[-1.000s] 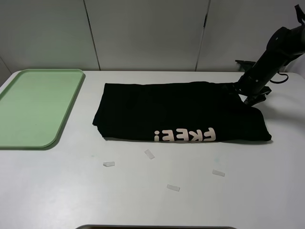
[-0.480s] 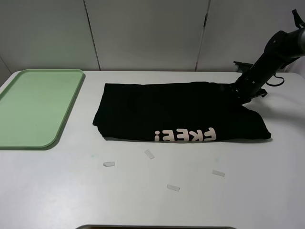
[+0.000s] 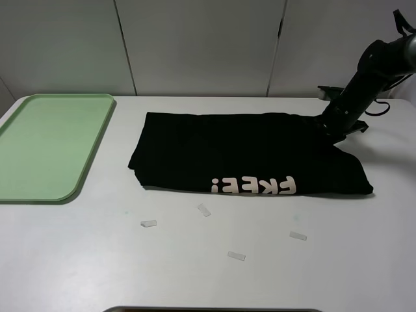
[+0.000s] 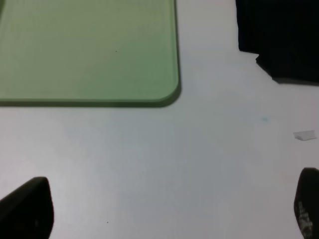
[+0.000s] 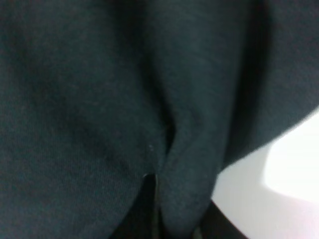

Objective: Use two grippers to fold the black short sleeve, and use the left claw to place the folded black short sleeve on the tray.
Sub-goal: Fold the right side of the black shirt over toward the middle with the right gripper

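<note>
White surface (image 3: 78, 260), grey panelled wall (image 3: 195, 45) behind. Mid-surface: black T-shirt (image 3: 227, 153) folded into a long band, pink letters (image 3: 253, 186) along its near edge. At left, apart from the cloth: pale green tray (image 3: 45, 146). At the shirt's far right corner: right claw (image 3: 333, 127) clenched on bunched cloth. Beside the tray's near corner: left claw (image 4: 169, 209) spread wide, empty, over bare surface. Near the shirt: small white scraps (image 3: 204, 209).

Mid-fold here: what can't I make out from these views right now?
Right claw tips: exterior high, black against the black short sleeve; right wrist view shows them only at its bottom edge, pinching bunched cloth.
Left claw: absent from exterior high; left wrist edge cuts off both fingers.
Tray: left end cut off by exterior high's frame.
</note>
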{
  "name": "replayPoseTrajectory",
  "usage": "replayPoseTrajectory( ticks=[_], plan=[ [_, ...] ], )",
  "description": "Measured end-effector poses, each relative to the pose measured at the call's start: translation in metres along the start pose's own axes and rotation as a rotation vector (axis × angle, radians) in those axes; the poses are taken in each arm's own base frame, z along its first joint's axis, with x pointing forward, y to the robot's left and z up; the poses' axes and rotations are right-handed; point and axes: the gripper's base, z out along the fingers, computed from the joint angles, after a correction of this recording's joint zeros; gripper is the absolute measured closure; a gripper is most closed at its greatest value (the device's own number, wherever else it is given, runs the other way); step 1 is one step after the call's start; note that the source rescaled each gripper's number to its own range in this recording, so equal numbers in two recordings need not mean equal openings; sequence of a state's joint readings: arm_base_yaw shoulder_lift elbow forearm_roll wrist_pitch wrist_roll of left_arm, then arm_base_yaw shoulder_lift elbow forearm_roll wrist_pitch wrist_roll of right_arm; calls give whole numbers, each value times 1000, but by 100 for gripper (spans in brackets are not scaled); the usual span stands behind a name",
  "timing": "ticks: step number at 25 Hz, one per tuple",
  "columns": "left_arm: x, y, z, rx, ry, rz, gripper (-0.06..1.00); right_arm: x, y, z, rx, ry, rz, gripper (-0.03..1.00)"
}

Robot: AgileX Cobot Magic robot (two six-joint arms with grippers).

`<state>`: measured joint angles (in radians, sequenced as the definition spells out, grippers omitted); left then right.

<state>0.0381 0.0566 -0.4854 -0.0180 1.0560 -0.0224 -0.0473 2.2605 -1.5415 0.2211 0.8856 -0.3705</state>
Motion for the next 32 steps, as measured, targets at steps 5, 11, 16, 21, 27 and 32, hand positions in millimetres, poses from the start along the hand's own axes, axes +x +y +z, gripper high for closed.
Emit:
replayPoseTrajectory(
  ticks=[5, 11, 16, 21, 27, 32],
  plan=[
    [0, 0, 0, 0, 0, 0, -1, 7, -9, -21, 60, 34, -18, 94],
    [0, 0, 0, 0, 0, 0, -1, 17, -32, -58, 108, 11, 28, 94],
    [0, 0, 0, 0, 0, 0, -1, 29, -54, -86, 167, -2, 71, 94],
    [0, 0, 0, 0, 0, 0, -1, 41, -77, -109, 228, -2, 103, 94],
    [0, 0, 0, 0, 0, 0, -1, 52, -90, -126, 281, 6, 118, 94],
    [0, 0, 0, 0, 0, 0, -1, 53, -89, -128, 296, 20, 139, 94]
  ],
)
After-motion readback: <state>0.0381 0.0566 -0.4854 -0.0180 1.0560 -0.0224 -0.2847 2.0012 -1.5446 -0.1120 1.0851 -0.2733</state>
